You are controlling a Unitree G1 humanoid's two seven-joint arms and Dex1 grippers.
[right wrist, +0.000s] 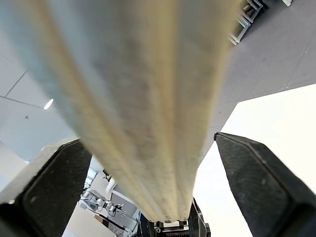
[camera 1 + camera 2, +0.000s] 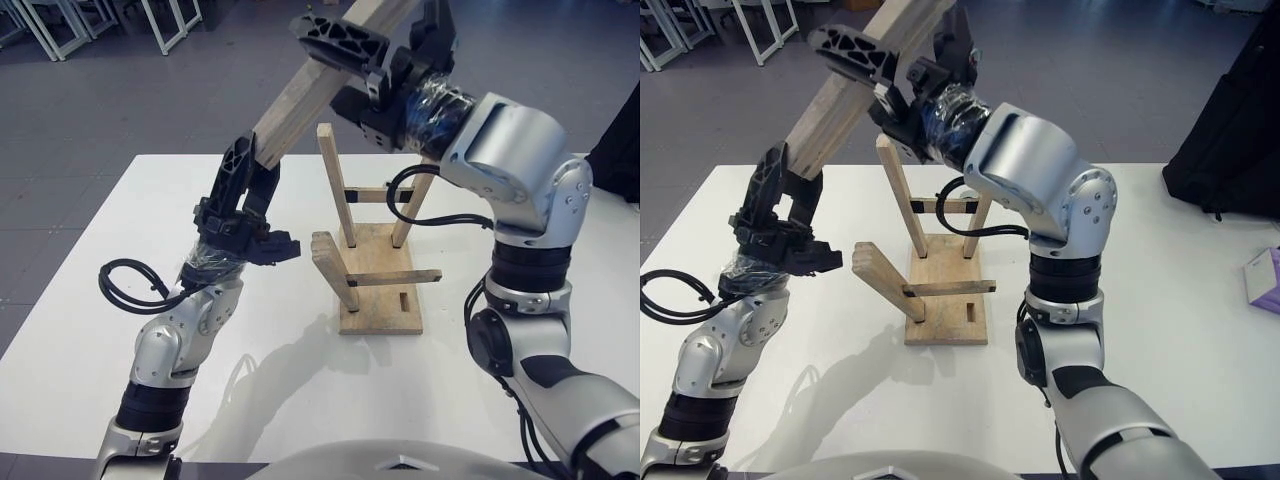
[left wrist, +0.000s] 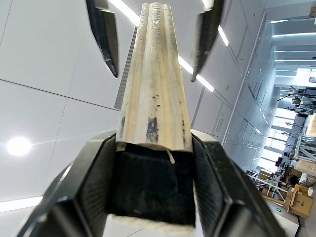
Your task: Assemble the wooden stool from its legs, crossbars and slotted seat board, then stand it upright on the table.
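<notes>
I see the left claw [image 2: 252,165] closed on the lower end of a loose leg [image 2: 305,95], which is held in the air above the worktop [image 2: 120,300] and slants up to the right. In the left wrist view this leg [image 3: 153,84] sits tight between both fingers. The right claw [image 2: 385,35] is open around the upper part of the same leg, with a gap on each side of it. The seat board [image 2: 385,318] lies flat in the middle of the worktop. 2 legs stand on its far part, the rear left leg [image 2: 337,185] and the rear right leg [image 2: 413,210], joined by the rear crossbar [image 2: 375,194]. At its left edge a front leg [image 2: 333,268] leans to the left, and the front crossbar [image 2: 395,278] goes out from it to the right. Just below this bar, 1 slot [image 2: 403,300] in the board is open.
</notes>
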